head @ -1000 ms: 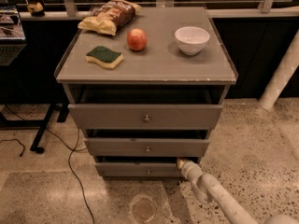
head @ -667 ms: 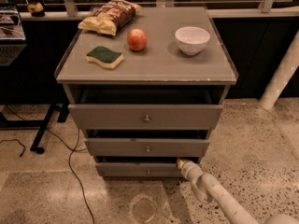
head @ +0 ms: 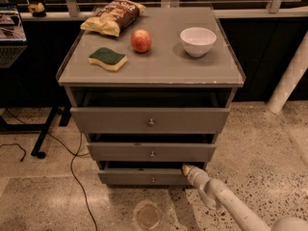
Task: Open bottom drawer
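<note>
The bottom drawer (head: 139,177) is the shortest, narrowest grey front of three, low on the cabinet, with a small round metal knob (head: 153,179) at its centre. It stands slightly out, with a dark gap above its top edge. My gripper (head: 186,169) is at the drawer's upper right corner, its tip at the top edge of the front panel. The white arm (head: 226,201) runs from it down to the lower right.
The middle drawer (head: 151,152) and top drawer (head: 150,120) both stand partly out above. On the cabinet top lie a sponge (head: 108,58), an apple (head: 141,40), a white bowl (head: 198,41) and a chip bag (head: 114,16). A cable (head: 77,174) trails on the floor at left.
</note>
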You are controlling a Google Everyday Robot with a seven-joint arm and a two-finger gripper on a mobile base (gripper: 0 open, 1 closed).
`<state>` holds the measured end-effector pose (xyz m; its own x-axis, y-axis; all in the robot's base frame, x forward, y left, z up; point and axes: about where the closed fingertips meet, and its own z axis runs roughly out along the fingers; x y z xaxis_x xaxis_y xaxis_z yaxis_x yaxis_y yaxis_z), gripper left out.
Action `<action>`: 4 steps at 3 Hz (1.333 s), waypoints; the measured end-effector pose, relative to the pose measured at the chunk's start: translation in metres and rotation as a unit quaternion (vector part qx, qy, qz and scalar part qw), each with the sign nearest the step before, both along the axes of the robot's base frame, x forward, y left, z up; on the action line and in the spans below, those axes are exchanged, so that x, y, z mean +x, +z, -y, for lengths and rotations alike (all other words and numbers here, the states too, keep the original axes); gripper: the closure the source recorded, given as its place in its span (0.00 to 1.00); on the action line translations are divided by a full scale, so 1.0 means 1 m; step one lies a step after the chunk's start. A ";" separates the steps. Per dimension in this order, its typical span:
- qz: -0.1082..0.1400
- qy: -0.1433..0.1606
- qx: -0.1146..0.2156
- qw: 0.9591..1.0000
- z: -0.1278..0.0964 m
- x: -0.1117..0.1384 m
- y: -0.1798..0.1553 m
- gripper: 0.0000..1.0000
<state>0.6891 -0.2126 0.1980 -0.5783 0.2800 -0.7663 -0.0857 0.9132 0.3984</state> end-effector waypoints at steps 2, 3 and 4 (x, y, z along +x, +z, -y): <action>-0.015 0.004 0.006 1.000 0.000 -0.008 -0.004 1.00; -0.016 0.004 0.006 1.000 -0.001 -0.009 -0.001 1.00; -0.031 0.005 0.010 0.999 0.002 -0.019 -0.007 1.00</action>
